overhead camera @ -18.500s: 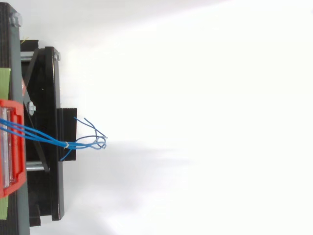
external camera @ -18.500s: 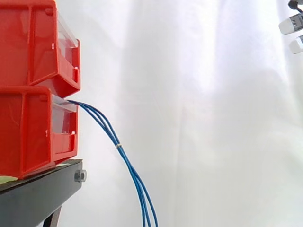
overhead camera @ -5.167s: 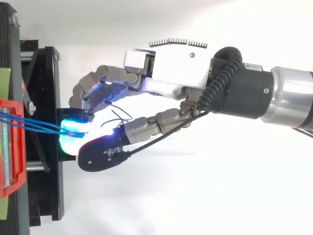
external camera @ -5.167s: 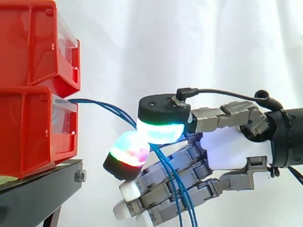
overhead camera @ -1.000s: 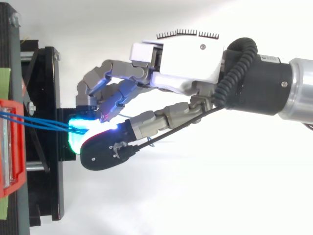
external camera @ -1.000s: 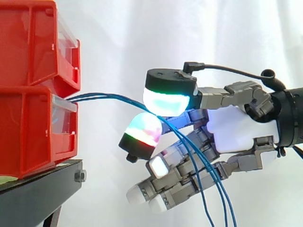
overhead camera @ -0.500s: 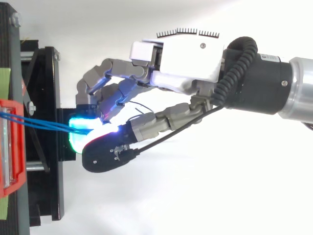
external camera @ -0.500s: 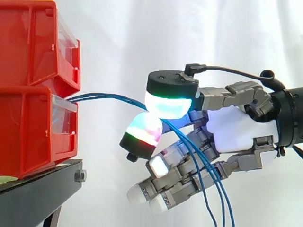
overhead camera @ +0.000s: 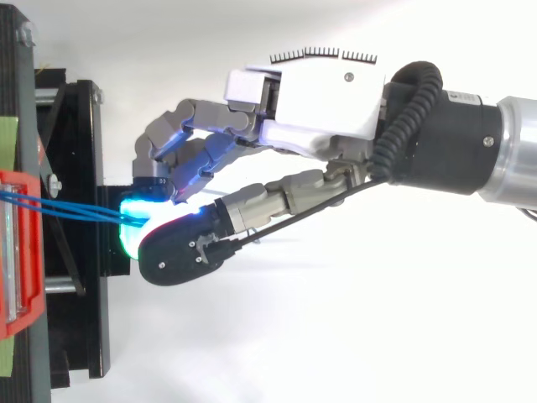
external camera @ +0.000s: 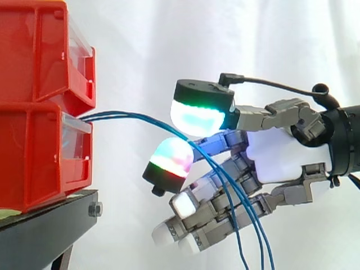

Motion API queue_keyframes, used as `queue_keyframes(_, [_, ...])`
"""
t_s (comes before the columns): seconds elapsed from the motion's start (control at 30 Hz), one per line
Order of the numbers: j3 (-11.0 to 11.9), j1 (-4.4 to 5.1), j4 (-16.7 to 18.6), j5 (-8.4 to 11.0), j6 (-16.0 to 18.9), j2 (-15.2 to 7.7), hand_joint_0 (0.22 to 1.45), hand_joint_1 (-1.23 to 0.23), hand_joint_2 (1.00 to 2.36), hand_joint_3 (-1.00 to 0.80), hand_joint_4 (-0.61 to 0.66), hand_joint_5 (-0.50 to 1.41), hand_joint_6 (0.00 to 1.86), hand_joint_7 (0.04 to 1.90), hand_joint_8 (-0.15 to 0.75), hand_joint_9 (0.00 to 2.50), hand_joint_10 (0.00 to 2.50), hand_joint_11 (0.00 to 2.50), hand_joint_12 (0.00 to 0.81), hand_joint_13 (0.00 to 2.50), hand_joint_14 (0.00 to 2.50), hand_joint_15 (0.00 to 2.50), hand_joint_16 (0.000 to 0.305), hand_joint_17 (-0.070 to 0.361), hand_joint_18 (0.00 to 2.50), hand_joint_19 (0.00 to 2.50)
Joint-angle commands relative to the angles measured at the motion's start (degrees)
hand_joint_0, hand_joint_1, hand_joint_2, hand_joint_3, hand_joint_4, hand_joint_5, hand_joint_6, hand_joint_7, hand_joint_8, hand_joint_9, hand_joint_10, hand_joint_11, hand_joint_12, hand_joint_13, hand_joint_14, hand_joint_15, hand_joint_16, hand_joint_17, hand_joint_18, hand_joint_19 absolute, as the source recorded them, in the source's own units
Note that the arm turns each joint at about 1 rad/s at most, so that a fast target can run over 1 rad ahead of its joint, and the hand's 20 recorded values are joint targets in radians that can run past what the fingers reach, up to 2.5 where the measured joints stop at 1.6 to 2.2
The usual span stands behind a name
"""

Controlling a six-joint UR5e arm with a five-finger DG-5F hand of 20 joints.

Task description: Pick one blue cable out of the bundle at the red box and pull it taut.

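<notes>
Just right of the lower red bin point(external camera: 39, 163) on the black stand point(external camera: 45, 236), robot hand point(external camera: 281, 157) curled, glowing thumb and finger pads point(external camera: 169, 160) pinching the blue cables point(external camera: 121, 115), bundle arching from bin to pads, then drooping downward.

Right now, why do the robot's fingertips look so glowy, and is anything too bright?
Side view: the thick pads of the hand, pinching thin blue cables, shine green, cyan and red from inside and tint nearby grey fingers violet; the white curtain is very bright. Top view: one pad glows cyan by the black stand; the white background glares.
</notes>
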Motion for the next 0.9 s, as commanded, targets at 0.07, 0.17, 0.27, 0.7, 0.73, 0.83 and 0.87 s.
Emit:
queue_keyframes(0.07, [0.0, -0.01, -0.3, 0.03, -0.4, 0.2, 0.59, -0.59, 1.01, -0.30, 0.16, -0.17, 0.83, 0.84, 0.338, 0.76, 0.01, 0.65, 0.334, 0.36, 0.01, 0.21, 0.053, 0.119, 0.28, 0.15])
queue_keyframes(0.17, [0.0, -0.01, -0.7, 0.03, -0.9, 0.4, 0.59, -0.60, 1.01, -0.30, 0.17, -0.17, 0.83, 0.84, 0.340, 0.76, 0.01, 0.66, 0.334, 0.36, 0.01, 0.20, 0.053, 0.119, 0.27, 0.16])
queue_keyframes(0.27, [0.0, -0.01, -0.9, 0.12, -1.6, 0.8, 0.60, -0.63, 1.01, -0.29, 0.16, -0.17, 0.83, 0.85, 0.348, 0.76, 0.01, 0.66, 0.342, 0.37, 0.01, 0.21, 0.055, 0.123, 0.29, 0.14])
queue_keyframes(0.7, [0.0, -0.01, -1.0, 0.12, -2.7, 1.6, 0.64, -0.78, 1.01, -0.09, 0.14, -0.17, 0.91, 0.86, 0.368, 0.79, 0.01, 0.72, 0.355, 0.41, 0.01, 0.19, 0.057, 0.128, 0.37, 0.11])
queue_keyframes(0.73, [0.0, -0.01, -1.0, 0.21, -2.9, 1.8, 0.65, -0.80, 1.01, -0.11, 0.13, -0.17, 0.91, 0.86, 0.366, 0.79, 0.01, 0.72, 0.351, 0.41, 0.01, 0.19, 0.055, 0.125, 0.37, 0.11])
queue_keyframes(0.83, [0.0, -0.01, -1.0, 0.47, -3.6, 2.0, 0.67, -0.84, 1.02, -0.13, 0.09, -0.17, 0.90, 0.85, 0.353, 0.78, 0.01, 0.73, 0.344, 0.41, 0.01, 0.19, 0.053, 0.119, 0.37, 0.10])
queue_keyframes(0.87, [0.0, -0.01, -1.0, 0.47, -3.6, 2.0, 0.67, -0.85, 1.02, -0.15, 0.09, -0.17, 0.90, 0.86, 0.355, 0.78, 0.01, 0.73, 0.345, 0.41, 0.01, 0.19, 0.053, 0.119, 0.37, 0.10])
